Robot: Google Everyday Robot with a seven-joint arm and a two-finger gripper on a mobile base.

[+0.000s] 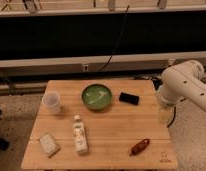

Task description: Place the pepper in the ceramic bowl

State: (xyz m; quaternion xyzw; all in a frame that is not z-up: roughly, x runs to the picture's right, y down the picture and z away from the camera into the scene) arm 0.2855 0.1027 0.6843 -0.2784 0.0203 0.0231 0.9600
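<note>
- Gripper [165, 113] hangs off the white arm [183, 84], to the right of the ceramic bowl [96, 96] and a bit nearer the camera, over the right edge of the table [108, 156]. Fingers apart, nothing between them.
- Progress: nothing done yet as far as I can see. The bowl holds no pepper, only pale streaks on green glaze. Reach, grasp, carry and drop are all left.
- Pepper [139, 146] lies flat on the table, well apart from the bowl, toward the near-right corner. It is also clear of the gripper, which is farther back and right of it.
- Pepper's long axis runs diagonally: the near end points away from the bowl's side toward the front edge, the far end up and right. Can't tell which end is the tapered one.
- Black flat object [129, 98] just right of the bowl, cup [51, 101] to its left.
- Bottle [80, 134] lies in front of the bowl, small packet [48, 143] front-left of it.
- Judgement: jaws would likely need to close across the pepper's diagonal.
</note>
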